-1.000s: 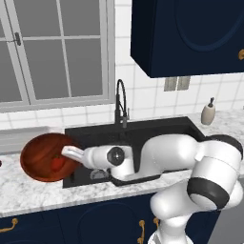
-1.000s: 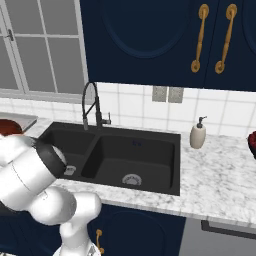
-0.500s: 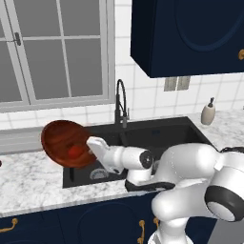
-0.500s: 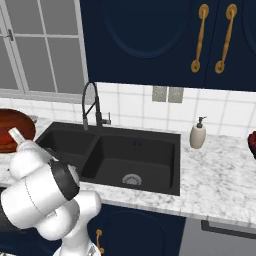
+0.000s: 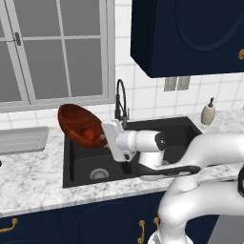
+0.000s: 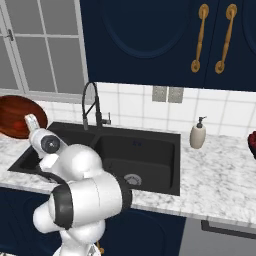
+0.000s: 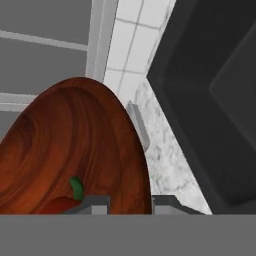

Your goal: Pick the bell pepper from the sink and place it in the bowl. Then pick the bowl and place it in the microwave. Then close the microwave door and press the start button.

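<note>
The hand [image 5: 106, 138] has the bowl [image 5: 81, 126] gripped by its rim, lifted clear of the surface and tilted above the left end of the sink [image 5: 143, 143]. The pepper [image 5: 89, 135] sits inside, low against the bowl's wall. So the carry to the microwave looks underway. Next it needs a swing toward the open cavity, levelling the bowl so the pepper doesn't roll out.

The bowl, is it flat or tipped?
Tipped: the bowl slants steeply in the pincer above the sink, bell pepper inside.
</note>
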{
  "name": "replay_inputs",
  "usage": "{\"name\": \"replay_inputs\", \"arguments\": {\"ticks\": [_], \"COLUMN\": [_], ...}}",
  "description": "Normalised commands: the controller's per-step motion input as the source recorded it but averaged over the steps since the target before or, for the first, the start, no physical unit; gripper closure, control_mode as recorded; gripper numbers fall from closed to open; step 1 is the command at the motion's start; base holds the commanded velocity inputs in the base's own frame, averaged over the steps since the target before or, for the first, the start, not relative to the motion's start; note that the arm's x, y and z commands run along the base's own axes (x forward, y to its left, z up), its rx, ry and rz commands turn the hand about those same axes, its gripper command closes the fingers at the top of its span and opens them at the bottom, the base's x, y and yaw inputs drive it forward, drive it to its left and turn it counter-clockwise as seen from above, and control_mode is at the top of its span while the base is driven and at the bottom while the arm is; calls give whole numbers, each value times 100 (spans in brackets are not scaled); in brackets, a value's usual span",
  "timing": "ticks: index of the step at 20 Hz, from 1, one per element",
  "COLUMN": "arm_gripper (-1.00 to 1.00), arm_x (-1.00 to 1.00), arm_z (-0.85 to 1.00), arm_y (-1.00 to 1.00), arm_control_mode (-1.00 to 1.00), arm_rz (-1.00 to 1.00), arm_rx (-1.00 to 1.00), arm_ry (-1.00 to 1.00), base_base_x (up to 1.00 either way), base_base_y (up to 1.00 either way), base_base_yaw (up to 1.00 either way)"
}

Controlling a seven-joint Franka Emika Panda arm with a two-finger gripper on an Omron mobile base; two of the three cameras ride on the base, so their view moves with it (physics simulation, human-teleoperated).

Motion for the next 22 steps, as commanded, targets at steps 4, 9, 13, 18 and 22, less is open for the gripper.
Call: {"name": "replay_inputs", "arguments": {"ticks": [4, 9, 13, 18, 22], "arm_gripper": [100, 100, 100, 100, 100], "arm_x": [-8, -21, -53, -74, -76], "arm_z": [100, 100, 51, -1, -3], "arm_y": [0, 0, 0, -55, -46], "arm_control_mode": [-100, -100, -100, -100, -100], "arm_rz": [-24, -28, -21, -15, -11], "arm_rx": [0, 0, 0, 0, 0], "arm_ry": [22, 17, 9, 0, -15], "base_base_x": [0, 0, 0, 0, 0], "base_base_y": [0, 0, 0, 0, 0], "base_base_yaw": [0, 0, 0, 0, 0]}}
